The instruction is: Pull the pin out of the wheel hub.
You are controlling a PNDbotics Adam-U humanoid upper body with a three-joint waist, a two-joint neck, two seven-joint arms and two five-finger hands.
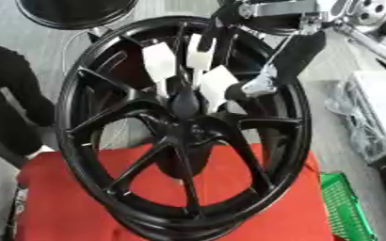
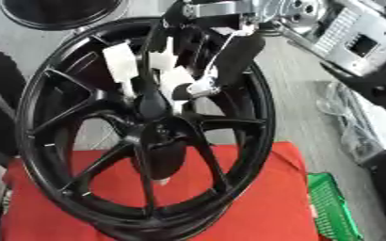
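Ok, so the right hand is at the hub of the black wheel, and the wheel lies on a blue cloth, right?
Not quite: the cloth under the black wheel is red, not blue, as the left eye view shows. The rest holds: the right hand is at the hub.

A red cloth (image 1: 56, 202) spread over the stand, near and low. On the cloth, a big black wheel (image 1: 184, 127) lying flat, its spoked face up. Just right of the cloth, a green basket (image 1: 344, 207), near the right edge. All around, a grey floor (image 1: 328, 70), with a round black thing (image 1: 73, 12) far at the left.
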